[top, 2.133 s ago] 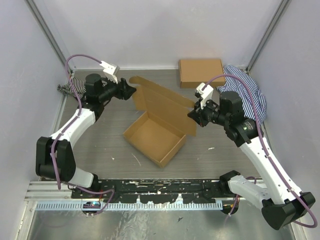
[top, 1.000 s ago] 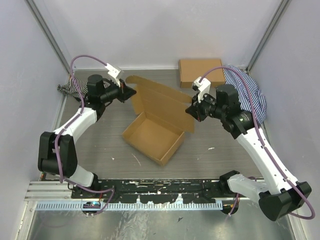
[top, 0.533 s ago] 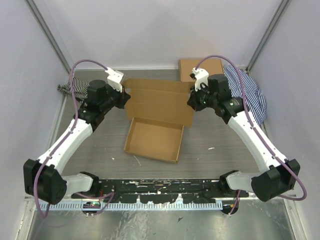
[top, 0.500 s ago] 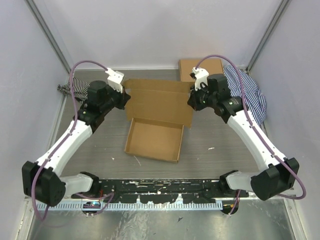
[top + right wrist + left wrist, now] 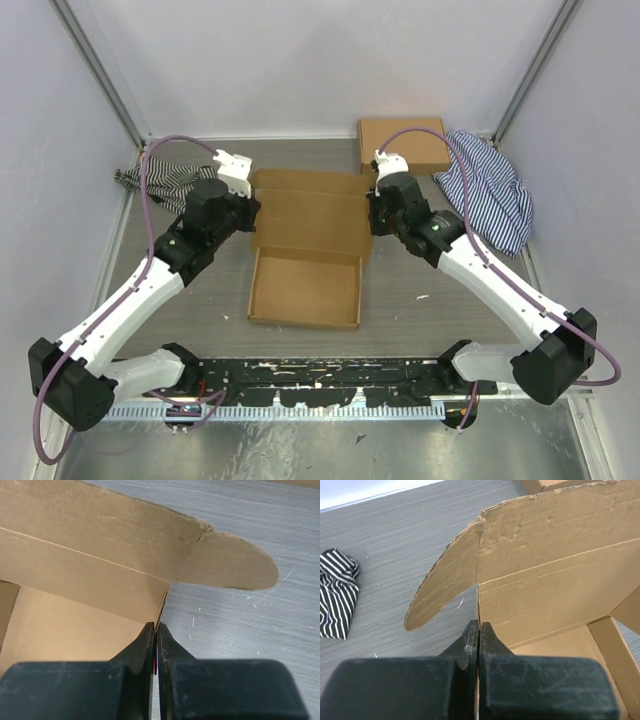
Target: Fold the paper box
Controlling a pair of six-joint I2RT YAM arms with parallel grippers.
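Observation:
The paper box (image 5: 305, 292) lies open in the middle of the table, square to its near edge, a shallow brown tray with its lid panel (image 5: 310, 212) raised behind it. My left gripper (image 5: 251, 214) is shut on the lid's left edge, and in the left wrist view its tips (image 5: 478, 624) pinch the cardboard just below the rounded side flap (image 5: 437, 597). On the lid's right edge my right gripper (image 5: 371, 214) is shut too. The right wrist view shows those tips (image 5: 155, 625) clamping the edge under the other rounded flap (image 5: 231, 569).
A second, flat brown cardboard box (image 5: 403, 145) lies at the back right, touching a blue striped cloth (image 5: 492, 192). A black-and-white striped cloth (image 5: 158, 181) lies at the back left, also in the left wrist view (image 5: 337, 598). Walls close in both sides and the back.
Both grippers, still holding the lid's edges, have swung the box square to the table and the left one has moved toward the near edge. The lid now leans closer over the tray.

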